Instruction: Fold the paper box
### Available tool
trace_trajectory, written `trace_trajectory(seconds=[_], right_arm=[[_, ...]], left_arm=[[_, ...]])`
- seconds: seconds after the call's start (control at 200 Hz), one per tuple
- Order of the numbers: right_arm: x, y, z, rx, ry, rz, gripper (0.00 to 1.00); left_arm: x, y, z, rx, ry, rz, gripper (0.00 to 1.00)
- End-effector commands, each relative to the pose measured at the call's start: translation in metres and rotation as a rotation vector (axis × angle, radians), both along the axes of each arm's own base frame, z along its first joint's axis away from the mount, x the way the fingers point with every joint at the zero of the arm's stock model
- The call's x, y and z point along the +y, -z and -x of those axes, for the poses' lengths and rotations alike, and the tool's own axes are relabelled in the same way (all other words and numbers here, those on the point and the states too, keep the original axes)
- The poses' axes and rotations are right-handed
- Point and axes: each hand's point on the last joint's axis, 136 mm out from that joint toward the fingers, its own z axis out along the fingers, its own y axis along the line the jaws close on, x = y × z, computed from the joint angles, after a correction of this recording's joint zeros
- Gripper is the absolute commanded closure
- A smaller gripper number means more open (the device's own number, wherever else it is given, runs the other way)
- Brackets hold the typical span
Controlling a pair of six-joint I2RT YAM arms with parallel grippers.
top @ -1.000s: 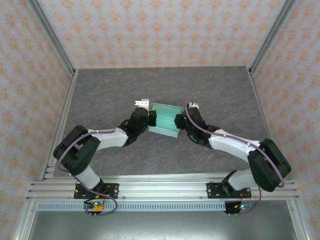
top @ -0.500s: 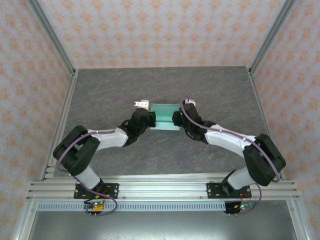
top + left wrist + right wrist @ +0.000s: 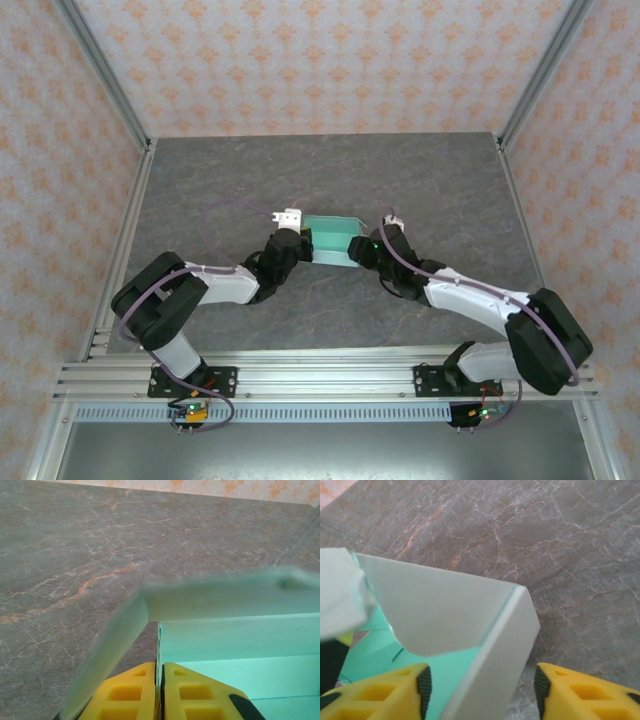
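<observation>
The paper box (image 3: 330,238) is pale mint-green card, partly formed, lying mid-table between both arms. My left gripper (image 3: 303,243) is at its left end. In the left wrist view, the gripper's (image 3: 159,680) yellow fingers are shut on a thin upright wall of the box (image 3: 235,645), with a loose flap leaning out to the left. My right gripper (image 3: 362,247) is at the box's right end. In the right wrist view this gripper (image 3: 480,690) is open and straddles the box's end wall (image 3: 490,660), with a gap at the right finger (image 3: 585,692).
Grey marbled tabletop (image 3: 220,180) surrounds the box on all sides. Metal frame posts (image 3: 105,95) and patterned walls enclose the table at left, right and back. The aluminium rail (image 3: 320,375) holding the arm bases runs along the near edge.
My right gripper has opened and let go of the box's right wall. The box has shifted a little and both arms have moved slightly. The left grip is unchanged.
</observation>
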Motion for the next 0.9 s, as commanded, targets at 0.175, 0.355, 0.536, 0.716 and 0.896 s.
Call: trace_trajectory(seconds=[0.175,0.355,0.536,0.716,0.896], right_arm=[[-0.037,-0.054,0.019,-0.039,0.193,-0.141,0.17],[-0.038,-0.06,0.01,0.168,0.33,-0.288,0.08],[0.01,-0.045,-0.009,0.507,0.399,-0.533,0.01],[0.025,-0.016,-0.018,0.64,0.448,-0.515,0.01],[0.005,0.026,-0.023,0.685,0.438,-0.196,0.01]], left_arm=[[0.028,0.045,0.012,0.07,-0.057,-0.2,0.9],[0.027,0.047,0.011,0.068,-0.056,-0.219,0.9],[0.024,0.057,0.01,0.087,-0.046,-0.23,0.9],[0.013,0.065,0.011,0.115,0.008,-0.221,0.82],[0.002,0.057,0.015,0.116,0.081,-0.196,0.56]])
